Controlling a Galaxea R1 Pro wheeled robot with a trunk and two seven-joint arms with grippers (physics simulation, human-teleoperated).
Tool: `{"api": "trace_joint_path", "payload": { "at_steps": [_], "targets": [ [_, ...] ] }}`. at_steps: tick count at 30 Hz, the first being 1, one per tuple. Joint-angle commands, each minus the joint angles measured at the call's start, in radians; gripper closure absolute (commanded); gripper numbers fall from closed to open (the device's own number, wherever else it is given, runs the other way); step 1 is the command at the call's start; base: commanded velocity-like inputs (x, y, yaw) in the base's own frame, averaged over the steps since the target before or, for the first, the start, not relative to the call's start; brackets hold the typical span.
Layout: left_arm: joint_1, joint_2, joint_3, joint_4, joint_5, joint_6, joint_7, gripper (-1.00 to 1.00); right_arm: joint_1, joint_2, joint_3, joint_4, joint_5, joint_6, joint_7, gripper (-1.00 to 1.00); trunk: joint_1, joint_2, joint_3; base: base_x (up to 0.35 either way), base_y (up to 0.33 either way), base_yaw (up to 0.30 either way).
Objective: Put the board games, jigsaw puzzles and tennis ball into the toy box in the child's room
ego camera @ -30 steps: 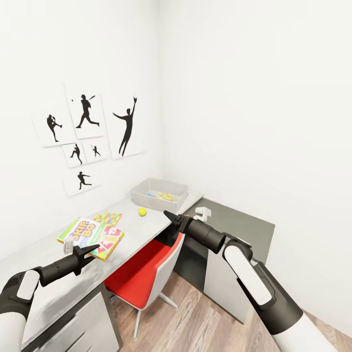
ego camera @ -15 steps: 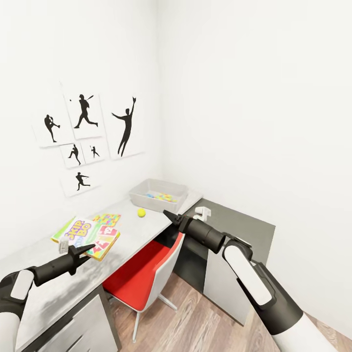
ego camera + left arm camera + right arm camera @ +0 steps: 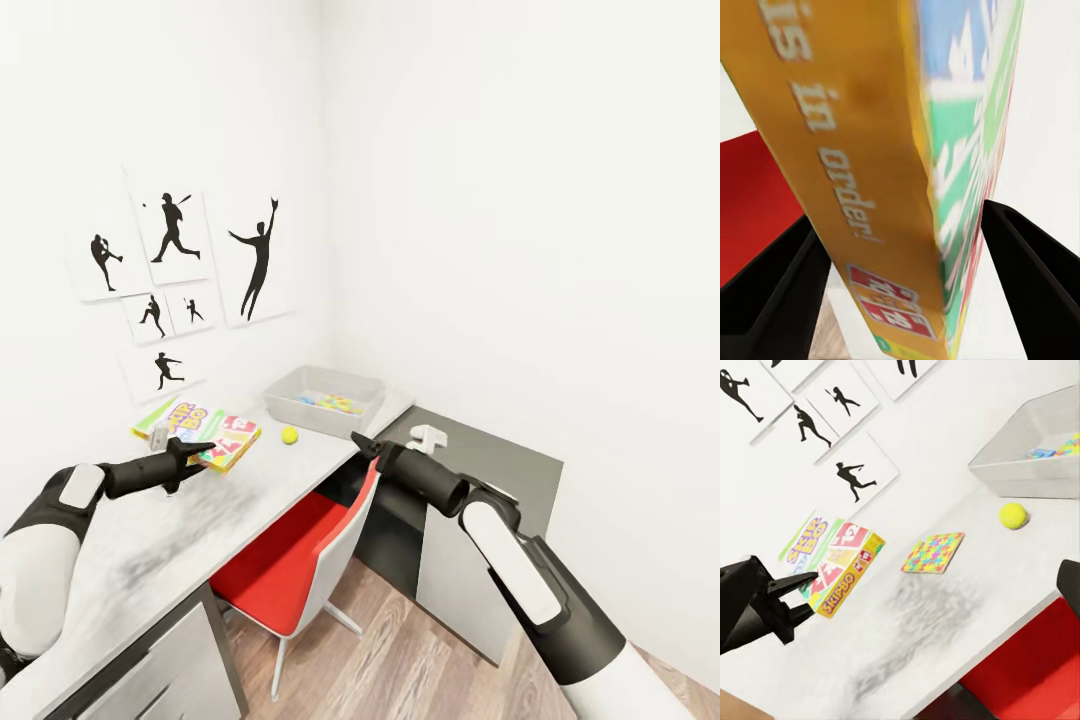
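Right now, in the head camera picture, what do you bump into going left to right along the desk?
Skip-Bo box held in the left gripper → tennis ball → toy box → right gripper

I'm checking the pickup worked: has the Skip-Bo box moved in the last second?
Yes. The Skip-Bo box, held in the left gripper, has risen off the table and shifted toward the grey bin and the tennis ball.

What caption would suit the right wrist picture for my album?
Left gripper lifts the flat green-red-white Skip-Bo game box above the pale grey-white desk, near the multicolour mosaic puzzle square.
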Motion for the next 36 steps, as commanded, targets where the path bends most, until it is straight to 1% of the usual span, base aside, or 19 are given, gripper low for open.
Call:
{"api": "trace_joint_path", "payload": {
  "at_steps": [1,3,5,12,14,15,16,18,19,20,21,22,24,25,26,27,29,33,36],
  "targets": [
    [-0.020,-0.003,0.007,0.011,-0.007,0.005,0.034,1.00,-0.001,-0.002,0.002,-0.002,-0.011,0.001,-0.011,-1.00,0.001,-0.002,-0.002,0.000,0.000,0.000],
    [-0.052,-0.015,0.007,0.022,-0.005,0.005,0.078,1.00,-0.001,-0.003,0.002,-0.002,-0.011,0.001,-0.012,-1.00,0.001,-0.002,-0.002,0.000,0.000,0.000],
    [-0.081,-0.033,0.007,0.027,-0.004,0.007,0.098,1.00,-0.001,-0.004,0.002,-0.004,-0.012,0.001,-0.012,-1.00,0.001,-0.002,-0.002,0.000,0.000,0.000],
    [-0.104,-0.055,0.006,0.030,-0.005,0.005,0.110,1.00,-0.001,-0.009,0.002,-0.050,-0.012,0.006,-0.009,-1.00,0.001,-0.002,-0.002,0.000,0.000,0.000],
    [-0.105,-0.058,0.006,0.030,-0.006,0.005,0.108,1.00,-0.001,-0.021,0.002,-0.066,-0.014,0.010,-0.007,-1.00,0.001,-0.002,-0.002,0.000,0.000,0.000],
    [-0.105,-0.059,0.006,0.030,-0.006,0.005,0.107,1.00,-0.001,-0.034,0.002,-0.073,-0.016,0.016,-0.003,-1.00,0.001,-0.002,-0.002,0.000,0.000,0.000],
    [-0.105,-0.059,0.006,0.030,-0.006,0.005,0.107,1.00,-0.001,-0.042,0.001,-0.075,-0.018,0.021,0.000,-1.00,0.001,-0.002,-0.002,0.000,0.000,0.000],
    [-0.105,-0.060,0.006,0.029,-0.006,0.006,0.106,1.00,-0.001,-0.073,-0.014,-0.082,-0.029,0.049,0.033,-1.00,0.001,-0.002,-0.002,0.000,0.000,0.000],
    [-0.105,-0.060,0.006,0.029,-0.006,0.006,0.106,1.00,-0.001,-0.080,-0.024,-0.083,-0.036,0.057,0.047,-1.00,0.001,-0.002,-0.002,0.000,0.000,0.000],
    [-0.106,-0.060,0.006,0.029,-0.006,0.006,0.105,1.00,-0.001,-0.093,-0.053,-0.084,-0.057,0.074,0.085,-1.00,0.001,-0.002,-0.002,0.000,0.000,0.000],
    [-0.106,-0.061,0.006,0.030,-0.006,0.006,0.105,1.00,-0.001,-0.107,-0.089,-0.085,-0.090,0.097,0.136,-1.00,0.001,-0.002,-0.002,0.000,0.000,0.000],
    [-0.106,-0.061,0.006,0.029,-0.006,0.006,0.105,1.00,0.000,-0.115,-0.106,-0.085,-0.110,0.111,0.164,-1.00,0.001,-0.002,-0.002,0.000,0.000,0.000],
    [-0.106,-0.061,0.006,0.029,-0.006,0.005,0.104,1.00,0.002,-0.145,-0.157,-0.085,-0.185,0.167,0.279,-1.00,0.001,-0.002,-0.002,0.000,0.000,0.000],
    [-0.106,-0.062,0.006,0.029,-0.006,0.005,0.103,1.00,0.002,-0.152,-0.165,-0.085,-0.199,0.177,0.304,-1.00,0.001,-0.002,-0.002,0.000,0.000,0.000],
    [-0.106,-0.062,0.007,0.029,-0.006,0.005,0.102,1.00,0.009,-0.167,-0.177,-0.084,-0.220,0.192,0.345,-1.00,0.001,-0.002,-0.002,0.000,0.000,0.000],
    [-0.106,-0.062,0.007,0.029,-0.005,0.005,0.102,1.00,0.016,-0.174,-0.182,-0.084,-0.228,0.197,0.360,-1.00,0.001,-0.002,-0.002,0.000,0.000,0.000],
    [-0.106,-0.063,0.009,0.028,-0.005,0.005,0.098,1.00,0.044,-0.198,-0.198,-0.083,-0.251,0.210,0.405,-1.00,0.001,-0.002,-0.002,0.000,0.000,0.000],
    [-0.106,-0.063,0.009,0.026,-0.005,0.006,0.096,1.00,0.058,-0.202,-0.219,-0.082,-0.259,0.214,0.422,-1.00,0.001,-0.002,-0.002,0.000,0.000,0.000],
    [-0.106,-0.064,0.010,0.025,-0.004,0.007,0.096,1.00,0.060,-0.200,-0.224,-0.081,-0.259,0.215,0.424,-1.00,0.001,-0.002,-0.002,0.000,0.000,0.000]
  ]
}}
